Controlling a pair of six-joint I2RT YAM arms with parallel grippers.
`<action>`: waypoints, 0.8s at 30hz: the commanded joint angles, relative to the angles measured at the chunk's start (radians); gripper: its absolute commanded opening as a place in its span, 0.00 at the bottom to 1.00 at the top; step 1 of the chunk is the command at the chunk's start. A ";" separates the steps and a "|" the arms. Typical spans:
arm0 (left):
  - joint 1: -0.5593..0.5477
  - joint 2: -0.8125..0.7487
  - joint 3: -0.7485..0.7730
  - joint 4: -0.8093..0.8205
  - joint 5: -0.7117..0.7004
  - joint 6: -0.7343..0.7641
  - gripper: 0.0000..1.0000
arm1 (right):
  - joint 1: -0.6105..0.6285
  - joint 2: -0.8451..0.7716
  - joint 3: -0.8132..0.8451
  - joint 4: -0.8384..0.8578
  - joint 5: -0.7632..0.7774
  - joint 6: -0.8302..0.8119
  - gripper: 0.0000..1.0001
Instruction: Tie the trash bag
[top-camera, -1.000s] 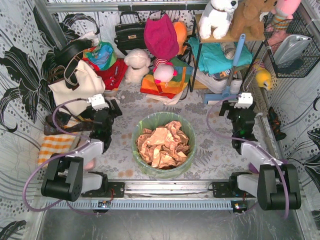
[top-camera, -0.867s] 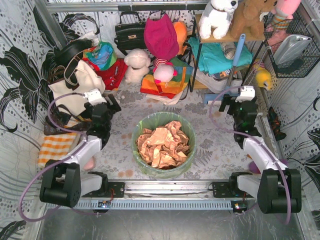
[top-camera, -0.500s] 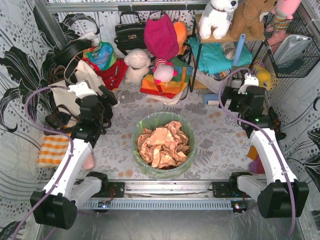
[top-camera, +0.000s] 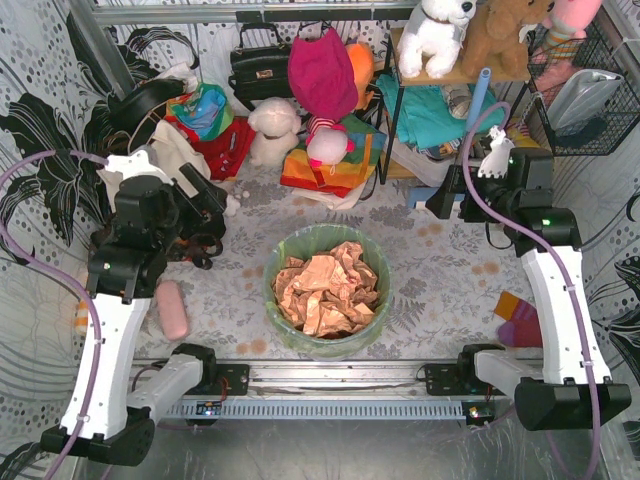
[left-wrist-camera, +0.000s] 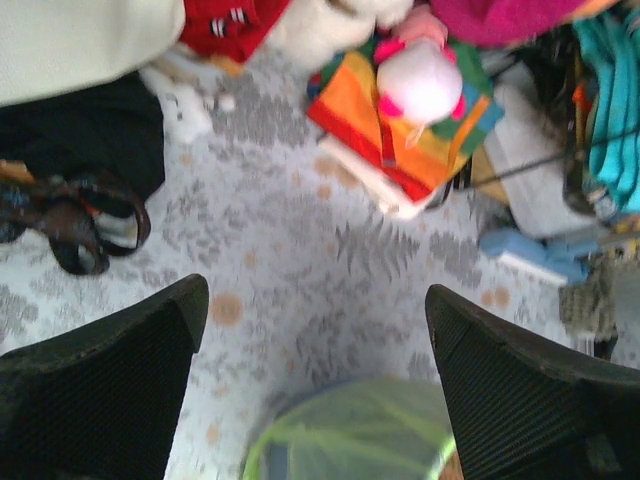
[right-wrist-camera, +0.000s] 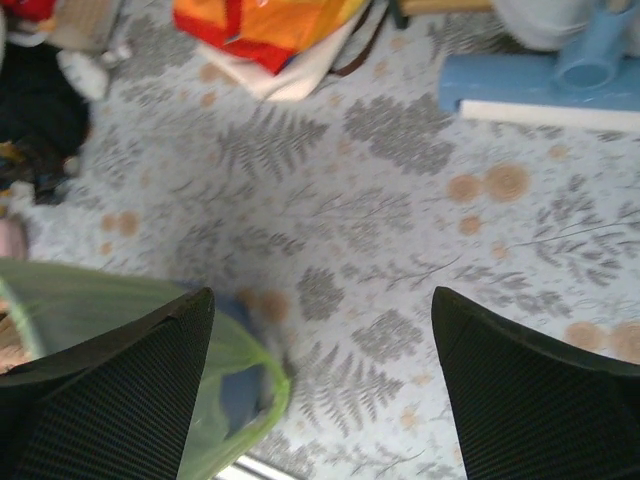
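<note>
The lime-green trash bag (top-camera: 345, 240) lines a round bin at the table's middle, open at the top, with crumpled tan-orange paper (top-camera: 325, 290) inside. Its green rim shows blurred at the bottom of the left wrist view (left-wrist-camera: 350, 440) and at the lower left of the right wrist view (right-wrist-camera: 150, 330). My left gripper (top-camera: 205, 215) is raised to the bag's left, open and empty. My right gripper (top-camera: 450, 205) is raised to the bag's upper right, open and empty. Neither touches the bag.
Clutter lines the back: tote bag (top-camera: 150, 165), black handbag (top-camera: 258, 65), plush toys (top-camera: 272, 130), coloured cloth (top-camera: 330, 165), a shelf rack (top-camera: 430, 120), a blue dustpan handle (top-camera: 470, 120). A pink object (top-camera: 172, 310) lies left; orange-purple item (top-camera: 518, 318) lies right.
Both arms have risen from low folded poses and swung outward and back. The left gripper moved up-left, the right up and slightly left. The bag has not moved.
</note>
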 joint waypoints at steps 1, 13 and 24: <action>-0.006 0.036 0.118 -0.312 0.213 0.062 0.97 | -0.002 -0.006 0.086 -0.190 -0.172 0.043 0.88; -0.017 -0.010 0.137 -0.492 0.440 0.016 0.80 | 0.175 0.012 0.184 -0.262 -0.152 0.165 0.83; -0.029 -0.059 0.083 -0.512 0.501 0.003 0.66 | 0.450 0.144 0.237 -0.327 -0.013 0.184 0.78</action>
